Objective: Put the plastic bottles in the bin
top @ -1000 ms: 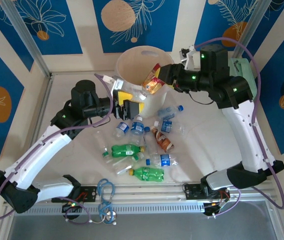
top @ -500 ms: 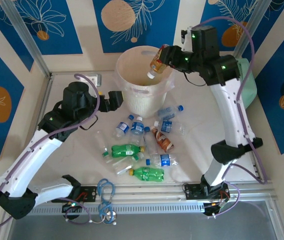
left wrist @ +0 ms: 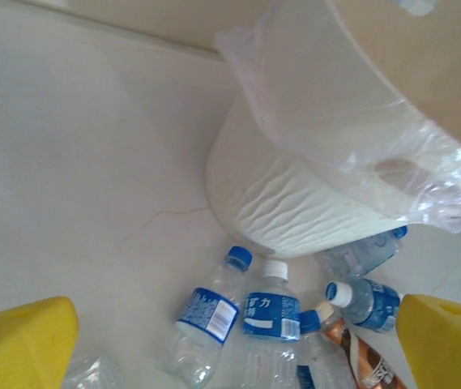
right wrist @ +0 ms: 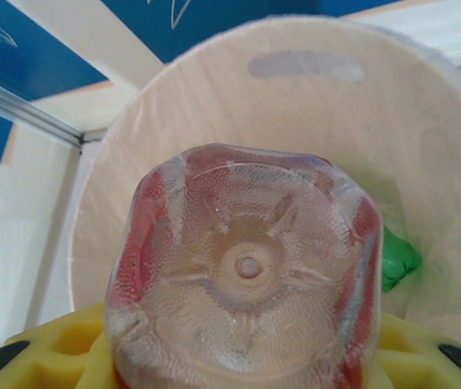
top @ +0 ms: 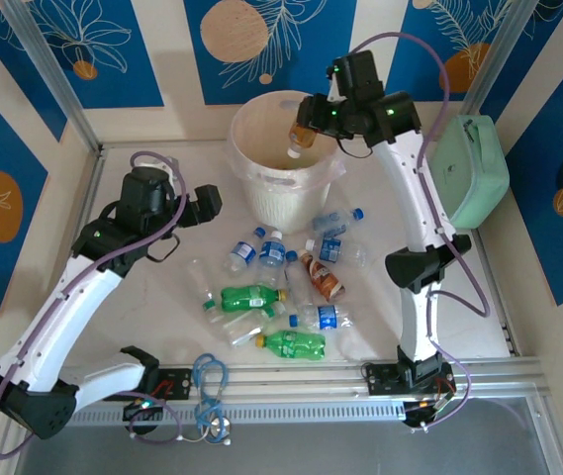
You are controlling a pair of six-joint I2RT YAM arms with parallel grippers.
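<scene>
Nearest the arm bases in the top view, a green bottle (top: 291,343) lies flat, long axis across the frame, yellow cap to the left. Just beyond it, a second green bottle (top: 249,297) also lies crosswise. To its right, a brown-labelled bottle (top: 326,280) lies on a slant, cap toward the upper left. Farther on, the clear blue-labelled bottles (top: 271,249) lie in a loose cluster. In the left wrist view, two of them point their caps at the foot of the bin (top: 236,129).

The table (top: 162,317) is bare left of the heap, and again to its right as far as the right arm. A metal rail closes the near edge.

The left gripper (top: 210,200) hovers above the table left of the bin. Its yellow fingers (left wrist: 27,340) are spread wide with nothing between them.

The bin stands upright at the far middle of the table, with a clear liner (left wrist: 335,121) draped over its rim.

Above its right rim, the right gripper (top: 311,121) is clamped on a red-labelled bottle (right wrist: 246,267), with yellow pads (right wrist: 60,348) on either side. The bottle's base faces the wrist camera. Its long axis runs steeply down into the mouth of the bin, and in the top view its cap points to the lower left, inside the rim. Something green (right wrist: 396,259) lies low in the bin.

A mint-green case (top: 467,170) sits at the table's right edge.
</scene>
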